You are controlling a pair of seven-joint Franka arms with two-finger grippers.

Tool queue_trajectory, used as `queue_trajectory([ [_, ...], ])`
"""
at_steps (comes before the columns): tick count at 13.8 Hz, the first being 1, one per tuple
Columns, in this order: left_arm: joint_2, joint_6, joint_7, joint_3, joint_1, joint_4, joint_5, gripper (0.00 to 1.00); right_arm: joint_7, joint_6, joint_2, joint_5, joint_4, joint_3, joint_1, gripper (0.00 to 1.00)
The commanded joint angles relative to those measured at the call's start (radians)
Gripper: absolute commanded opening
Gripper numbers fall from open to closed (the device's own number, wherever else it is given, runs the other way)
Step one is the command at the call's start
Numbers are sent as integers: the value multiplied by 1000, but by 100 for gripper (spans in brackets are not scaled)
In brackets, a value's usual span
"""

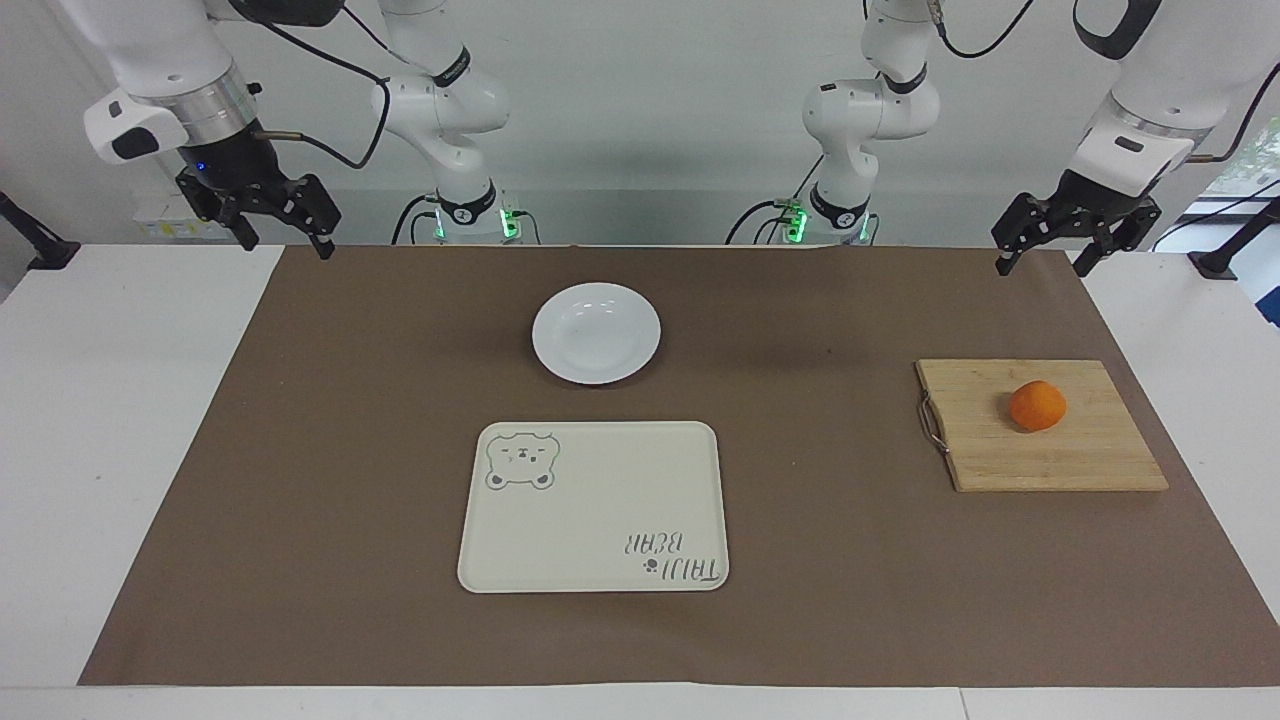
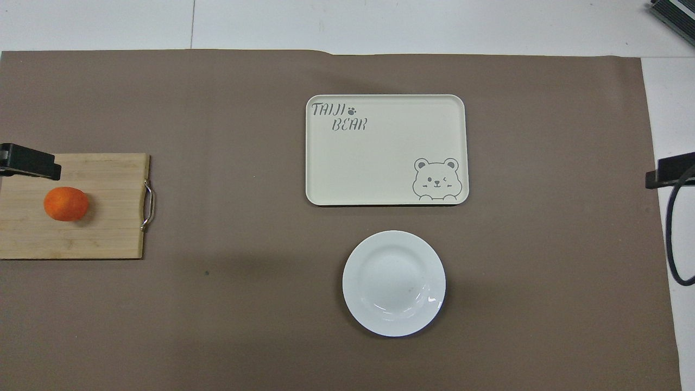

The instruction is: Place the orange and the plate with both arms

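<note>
A brown mat (image 1: pixel 400 620) covers most of the table (image 1: pixel 100 450). The plate (image 1: pixel 596 333) sits on the mat, near the middle of the edge closest to the robots. It is white and has nothing in it. Just beside it, farther from the robots, lies the tray (image 1: pixel 594 507) with a bear drawn in one corner. The plate and the tray do not touch.

The orange (image 1: pixel 1037 405) rests on a wood board (image 1: pixel 1040 460). The board lies at the left arm's end of the mat, close to that side edge. Its metal handle (image 1: pixel 932 422) points toward the middle of the table. The orange sits about in the middle of the board.

The left gripper (image 1: pixel 1041 259) hangs in the air at the left arm's end of the mat, about midway along that side. Its fingers are spread apart and it holds nothing. The orange is lower down on the board, well apart from it.

The right gripper (image 1: pixel 285 238) hangs in the air at the right arm's end of the mat, about midway along that side. Its fingers are spread apart too, and it holds nothing. The plate is well apart from it, toward the middle of the mat.

Both arms wait, up off the table.
</note>
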Motion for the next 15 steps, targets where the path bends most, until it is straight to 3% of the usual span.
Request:
queue_trajectory([
  [1,-6,-14,19,-5,13,6,-9,100,-77,44,-31,-19,-58,5,-9,100],
  [15,-6,3,17,-9,10,3,-9,100,-168,29,-42,-25,-78,3,-10,100],
])
